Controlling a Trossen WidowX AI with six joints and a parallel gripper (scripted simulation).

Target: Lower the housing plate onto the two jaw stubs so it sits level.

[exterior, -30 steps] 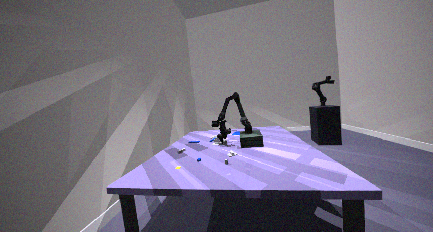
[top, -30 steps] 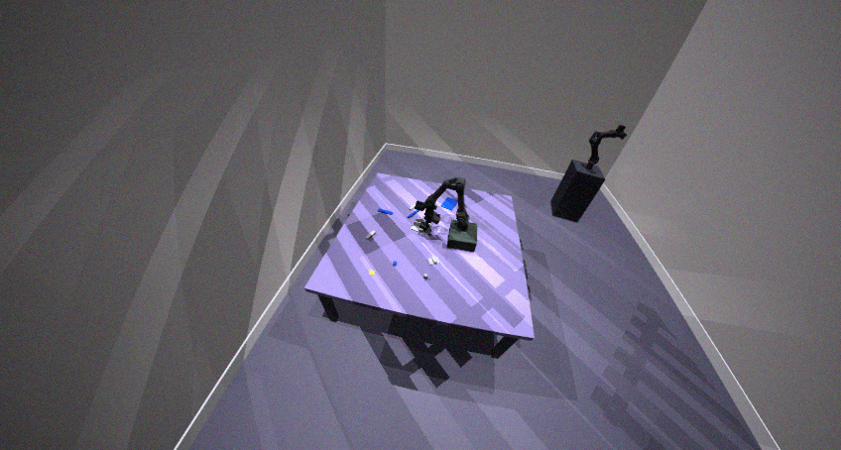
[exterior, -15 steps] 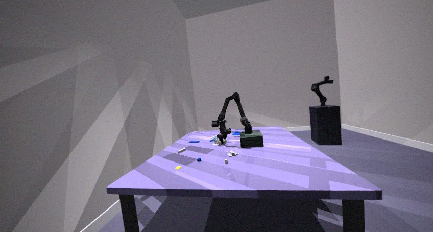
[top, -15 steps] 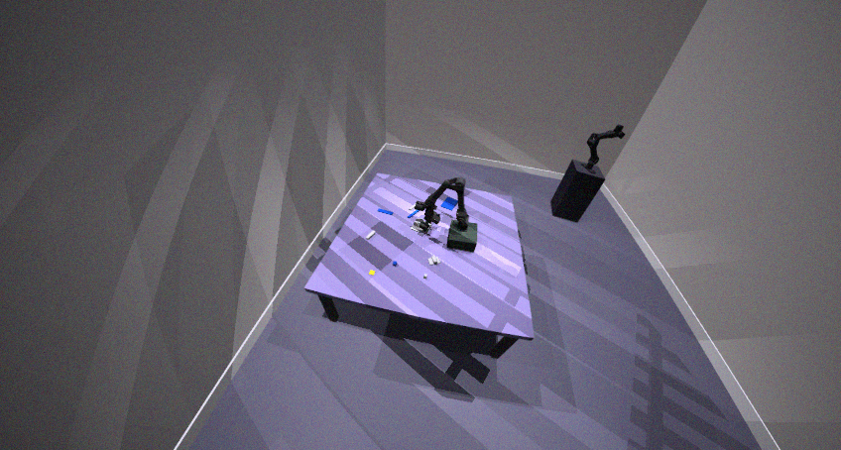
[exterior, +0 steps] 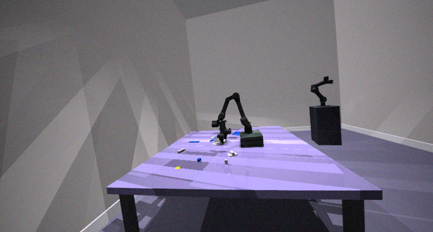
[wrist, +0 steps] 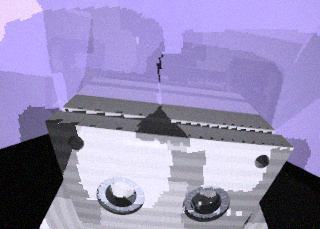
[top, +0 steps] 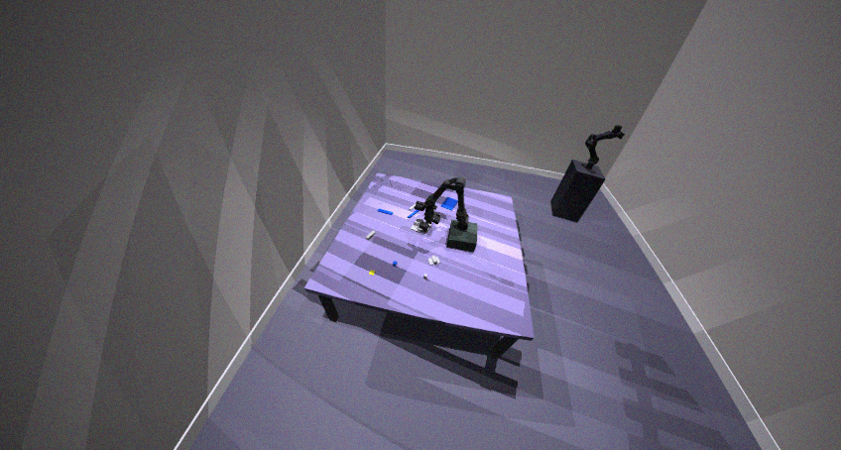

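The housing plate (wrist: 125, 159) is gripped at both ends by the gripper (top: 422, 226) (exterior: 221, 138), its long axis spanning the fingers, beside the dark base block (top: 461, 237) (exterior: 251, 139). Lowering straight down seems called for; whether the stubs are met cannot be told.

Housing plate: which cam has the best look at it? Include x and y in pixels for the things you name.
The wrist view. There the housing plate (wrist: 135, 164) fills the lower half, with two ringed holes and two small corner holes readable, between the gripper's fingers. Top and exterior show only a small pale patch under the gripper (top: 423, 226) (exterior: 221, 140), too small and covered to separate plate from parts beneath.
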